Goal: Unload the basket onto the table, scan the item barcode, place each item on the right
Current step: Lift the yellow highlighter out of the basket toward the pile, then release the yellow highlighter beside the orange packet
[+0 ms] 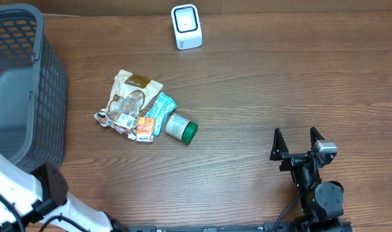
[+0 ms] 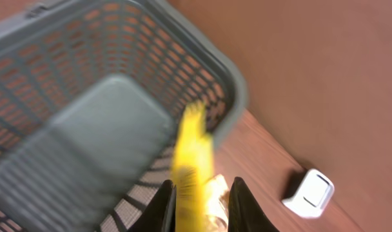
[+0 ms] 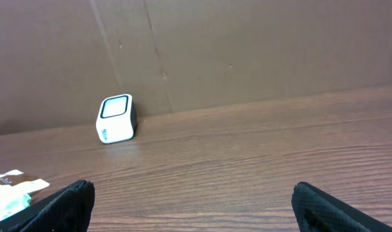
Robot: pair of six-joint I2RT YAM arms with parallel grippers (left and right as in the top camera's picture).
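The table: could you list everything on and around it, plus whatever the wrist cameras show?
table: one, brown wood, under everything
basket: one, grey mesh, far left
barcode scanner: one, white, top centre
tan pouch: one, beige, top of the central pile
clear crumpled packet: one, see-through, pile's left edge
teal packet: one, pile's middle
orange packet: one, pile's lower edge
jar: one, green lid, on its side, pile's right
yellow item: one, blurred, between the left fingers above the basket; grip unclear
left arm: one, white, bottom left
left fingers: two, black, close together
right fingers: two, black, wide open, lower right
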